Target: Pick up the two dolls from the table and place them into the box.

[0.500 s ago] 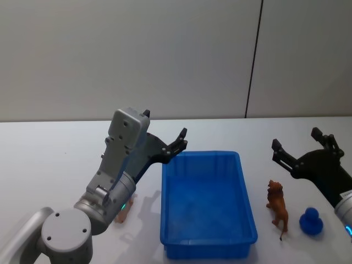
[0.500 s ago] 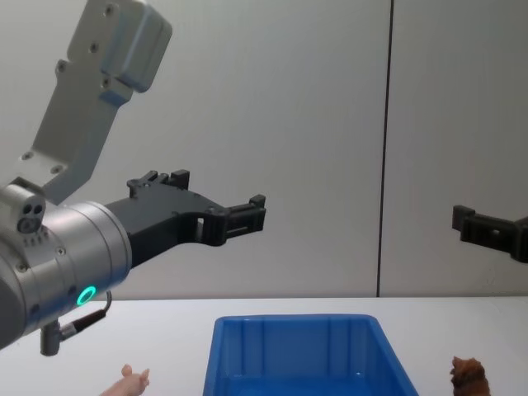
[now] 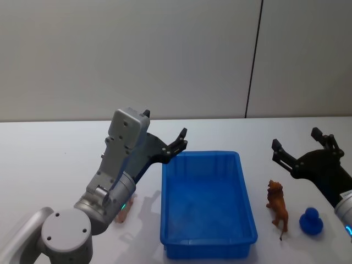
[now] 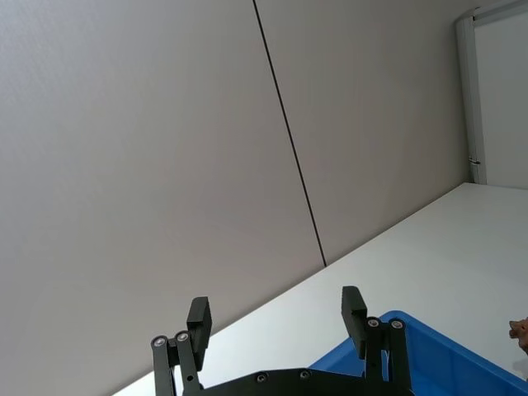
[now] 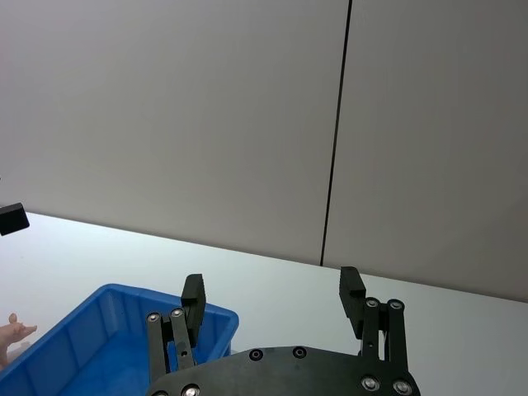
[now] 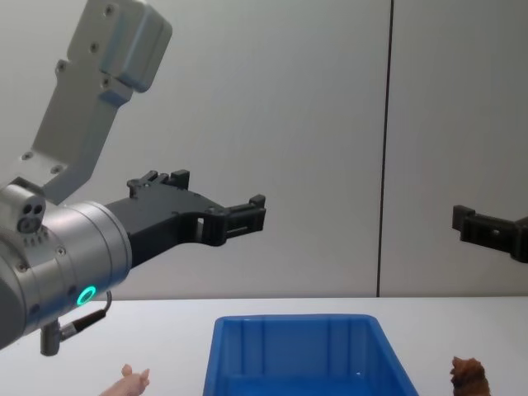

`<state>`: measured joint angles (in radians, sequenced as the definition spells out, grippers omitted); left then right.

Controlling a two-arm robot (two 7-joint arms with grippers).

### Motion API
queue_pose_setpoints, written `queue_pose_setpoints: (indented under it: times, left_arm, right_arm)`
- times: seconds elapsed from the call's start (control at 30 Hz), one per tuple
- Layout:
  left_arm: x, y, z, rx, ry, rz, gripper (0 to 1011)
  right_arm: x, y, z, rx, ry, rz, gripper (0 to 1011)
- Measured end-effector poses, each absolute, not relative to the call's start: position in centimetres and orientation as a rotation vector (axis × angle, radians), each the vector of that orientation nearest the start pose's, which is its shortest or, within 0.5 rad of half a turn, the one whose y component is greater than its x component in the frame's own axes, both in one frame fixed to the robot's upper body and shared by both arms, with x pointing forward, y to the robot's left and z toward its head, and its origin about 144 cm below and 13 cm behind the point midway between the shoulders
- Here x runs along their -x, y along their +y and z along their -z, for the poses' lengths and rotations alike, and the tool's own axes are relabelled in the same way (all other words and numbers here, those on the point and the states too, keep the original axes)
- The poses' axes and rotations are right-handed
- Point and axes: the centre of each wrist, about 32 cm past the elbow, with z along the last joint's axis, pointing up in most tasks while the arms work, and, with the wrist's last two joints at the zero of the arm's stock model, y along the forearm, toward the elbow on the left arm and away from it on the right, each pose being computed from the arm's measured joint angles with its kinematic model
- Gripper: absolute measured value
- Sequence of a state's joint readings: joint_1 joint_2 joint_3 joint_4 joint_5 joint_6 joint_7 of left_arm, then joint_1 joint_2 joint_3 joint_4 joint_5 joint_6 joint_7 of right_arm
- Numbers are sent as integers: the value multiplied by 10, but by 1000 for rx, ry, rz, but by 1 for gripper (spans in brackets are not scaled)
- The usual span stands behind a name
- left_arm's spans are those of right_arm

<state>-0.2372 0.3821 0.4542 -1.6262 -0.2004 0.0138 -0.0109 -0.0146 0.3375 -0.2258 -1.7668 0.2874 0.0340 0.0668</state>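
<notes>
Pale grey wall [image 3: 165,55] behind a white tabletop [image 3: 55,148], with the blue box [image 3: 206,201] standing near the middle of it. On the tabletop the pink doll [image 3: 121,214] lies just left of the box, partly hidden by the left arm, and the reddish-brown doll [image 3: 278,208] stands just right of the box, beside a small blue toy [image 3: 312,221]. Raised near the box's far left corner is the left pincer [image 4: 275,309], and raised beyond the reddish-brown doll is the right pincer [image 5: 271,285], each with fingers spread wide and empty.
</notes>
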Motion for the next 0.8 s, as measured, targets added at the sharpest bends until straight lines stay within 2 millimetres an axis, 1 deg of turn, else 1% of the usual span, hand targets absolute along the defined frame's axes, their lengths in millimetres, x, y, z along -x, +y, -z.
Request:
queue_pose_setpoints:
  times: [0.37,0.57,0.73,0.8]
  left_arm:
    - [-492,198,-1204,-61,-268,-1124,1001]
    - [-492,198,-1204,-61,-268,-1124,1001]
    - [-492,198,-1204,-61,-268,-1124,1001]
    - [-492,198,-1204,-61,-268,-1124,1001]
  right_arm:
    - [-444,-240,-1189,-23,-75,1229,1001]
    - [-444,-252,-1187,-8,-68,1227,1001]
    - [-441,-267,-1182,16,-53,1228,1001]
    - [-439,-276,-1179,37,-40,1230,1001]
